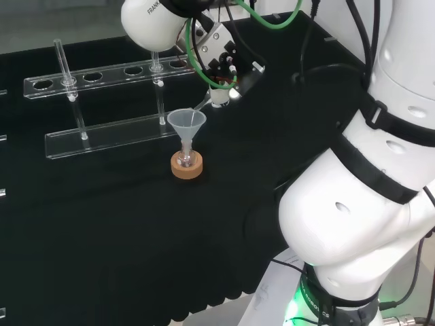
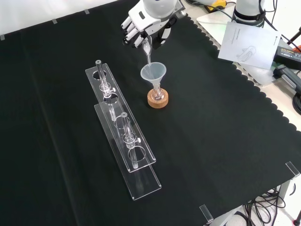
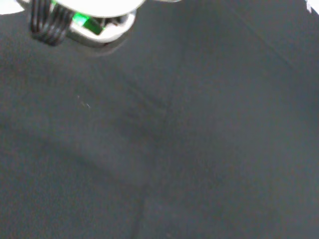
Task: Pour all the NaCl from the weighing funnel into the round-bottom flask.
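A small round-bottom flask sits on a cork ring near the middle of the cloth, with a clear plastic funnel standing in its neck. The hand hovers just beyond it in the front view, fingers curled round a narrow clear weighing funnel. That piece is tilted, its spout pointing down into the funnel's mouth. In the head view the same funnel and cork ring stand left of the hand, and the weighing funnel's tip reaches the funnel's rim.
A clear acrylic tube rack with a few glass tubes runs along the left of the flask in the front view, seen also at the back in the head view as a rack. Papers and cables lie off the cloth at the right.
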Tool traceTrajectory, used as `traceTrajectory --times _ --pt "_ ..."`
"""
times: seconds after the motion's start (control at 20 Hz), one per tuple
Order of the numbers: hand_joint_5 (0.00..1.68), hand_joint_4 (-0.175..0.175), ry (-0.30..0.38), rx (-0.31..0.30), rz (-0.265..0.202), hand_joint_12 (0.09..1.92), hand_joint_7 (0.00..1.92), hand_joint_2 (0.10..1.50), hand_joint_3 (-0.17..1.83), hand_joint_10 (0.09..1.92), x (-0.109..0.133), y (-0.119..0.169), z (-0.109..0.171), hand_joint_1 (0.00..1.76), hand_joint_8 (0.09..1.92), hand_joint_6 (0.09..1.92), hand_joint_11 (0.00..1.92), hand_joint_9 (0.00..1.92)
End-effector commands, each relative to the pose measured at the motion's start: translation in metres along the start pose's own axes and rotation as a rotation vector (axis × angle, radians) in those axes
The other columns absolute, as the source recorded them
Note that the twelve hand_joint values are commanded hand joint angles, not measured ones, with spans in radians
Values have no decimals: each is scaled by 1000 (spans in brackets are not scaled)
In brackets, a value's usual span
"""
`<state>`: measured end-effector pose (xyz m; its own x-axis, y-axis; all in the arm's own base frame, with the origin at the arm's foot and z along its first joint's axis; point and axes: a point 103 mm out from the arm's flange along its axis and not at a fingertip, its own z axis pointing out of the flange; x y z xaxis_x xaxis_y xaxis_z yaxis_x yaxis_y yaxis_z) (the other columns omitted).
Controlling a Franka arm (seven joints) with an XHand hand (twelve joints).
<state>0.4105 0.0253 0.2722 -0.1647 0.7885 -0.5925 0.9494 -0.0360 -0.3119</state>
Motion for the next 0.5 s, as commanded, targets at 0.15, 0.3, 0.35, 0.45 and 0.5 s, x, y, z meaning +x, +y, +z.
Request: traceTrajectory --times 0.15,0.3,0.35,0.45,0.5 --pt "1130 175 -29 6 -2 1160 531 693 710 419 1 0 -3 1083 667 947 659 869" --pt "1131 175 -39 1 2 1160 529 693 710 417 2 0 -4 1083 666 946 658 864" --pt "1131 175 -42 1 3 1160 528 693 710 417 2 0 -4 1083 666 946 657 863" --pt "1131 175 -52 3 3 1160 527 693 710 416 3 0 -3 1083 665 946 656 860" --pt "1131 175 -58 3 2 1160 527 693 710 416 3 0 -4 1083 665 946 655 860"
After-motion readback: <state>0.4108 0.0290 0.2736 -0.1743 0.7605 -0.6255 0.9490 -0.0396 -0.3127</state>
